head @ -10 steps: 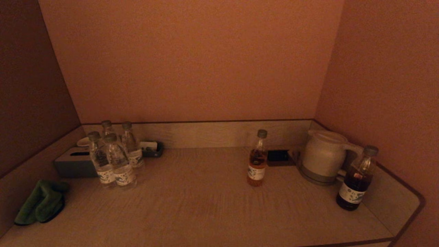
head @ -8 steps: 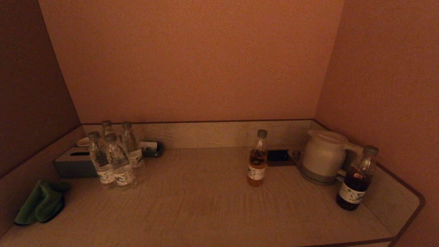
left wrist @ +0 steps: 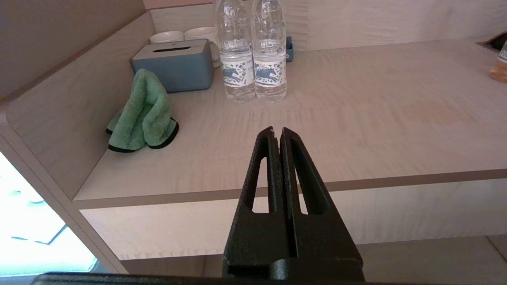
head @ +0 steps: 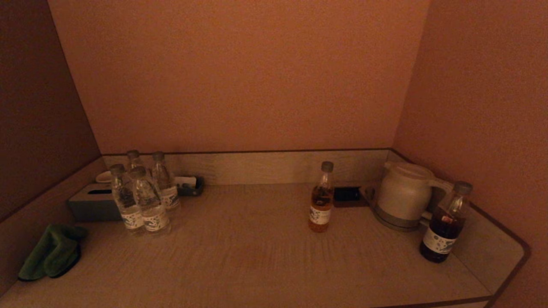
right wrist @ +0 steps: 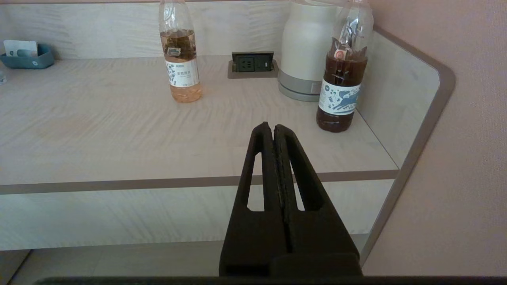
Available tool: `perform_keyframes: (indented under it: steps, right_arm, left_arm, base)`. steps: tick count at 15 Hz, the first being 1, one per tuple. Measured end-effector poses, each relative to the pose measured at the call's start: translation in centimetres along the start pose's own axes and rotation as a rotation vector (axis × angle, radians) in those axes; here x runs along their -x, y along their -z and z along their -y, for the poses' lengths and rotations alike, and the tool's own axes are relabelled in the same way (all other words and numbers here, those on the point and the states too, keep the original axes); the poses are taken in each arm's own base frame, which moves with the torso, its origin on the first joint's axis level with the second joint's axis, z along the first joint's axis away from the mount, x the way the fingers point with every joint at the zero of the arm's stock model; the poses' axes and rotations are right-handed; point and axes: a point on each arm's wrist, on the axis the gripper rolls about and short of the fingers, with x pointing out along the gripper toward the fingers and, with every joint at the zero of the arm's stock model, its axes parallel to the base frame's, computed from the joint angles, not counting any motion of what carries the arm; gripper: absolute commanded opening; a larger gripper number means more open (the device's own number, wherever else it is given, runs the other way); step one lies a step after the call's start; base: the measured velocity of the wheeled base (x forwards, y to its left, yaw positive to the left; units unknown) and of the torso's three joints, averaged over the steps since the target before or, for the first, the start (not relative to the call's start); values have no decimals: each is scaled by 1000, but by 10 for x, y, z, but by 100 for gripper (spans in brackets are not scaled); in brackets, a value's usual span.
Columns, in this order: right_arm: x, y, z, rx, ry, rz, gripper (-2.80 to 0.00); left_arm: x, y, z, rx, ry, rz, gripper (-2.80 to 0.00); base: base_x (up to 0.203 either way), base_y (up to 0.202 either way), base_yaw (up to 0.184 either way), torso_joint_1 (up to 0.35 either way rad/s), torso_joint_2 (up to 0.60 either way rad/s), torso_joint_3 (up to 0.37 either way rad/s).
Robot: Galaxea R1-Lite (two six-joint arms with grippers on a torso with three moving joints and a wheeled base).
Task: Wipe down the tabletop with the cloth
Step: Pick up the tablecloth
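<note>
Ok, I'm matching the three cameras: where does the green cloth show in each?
Head view: the cloth lies far left on the tabletop, against the side wall.
Left wrist view: cloth rumpled before the grey tissue box.
Right wrist view: not in it.
Shared landmark in the head and left wrist views: the tissue box.

Green cloth (left wrist: 143,113), dark trim; pale wood-grain tabletop (left wrist: 356,118); blue-grey tissue box (left wrist: 174,65).
</note>
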Motion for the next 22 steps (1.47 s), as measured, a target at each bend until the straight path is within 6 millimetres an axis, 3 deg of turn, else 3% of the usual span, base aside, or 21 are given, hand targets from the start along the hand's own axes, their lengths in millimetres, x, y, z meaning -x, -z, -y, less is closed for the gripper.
perform_keyframes:
  steps: [5, 10, 13, 16, 18, 22]
  right_arm:
    - [0, 0, 0, 0, 0, 0, -280]
    - [0, 0, 0, 0, 0, 0, -280]
    - [0, 0, 0, 0, 0, 0, -280]
    - [0, 0, 0, 0, 0, 0, -280]
    - [0, 0, 0, 0, 0, 0, -280]
    - [0, 0, 0, 0, 0, 0, -280]
  left_arm:
    - [2, -5, 0, 11, -5, 15, -280]
    - [23, -65, -5, 114, -87, 42, -280]
    - [13, -91, -8, 137, -176, -51, -280]
    - [-22, -114, -13, 195, -318, -232, -280]
    - [-56, -131, -17, 247, -408, -351, -280]
    - [-149, -143, -41, 301, -622, -590, -280]
  base:
    - [0, 0, 0, 0, 0, 0]
    - [0, 0, 0, 0, 0, 0]
    - [0, 0, 0, 0, 0, 0]
    - [0, 0, 0, 0, 0, 0]
    - [0, 0, 0, 0, 0, 0]
    - [0, 0, 0, 0, 0, 0]
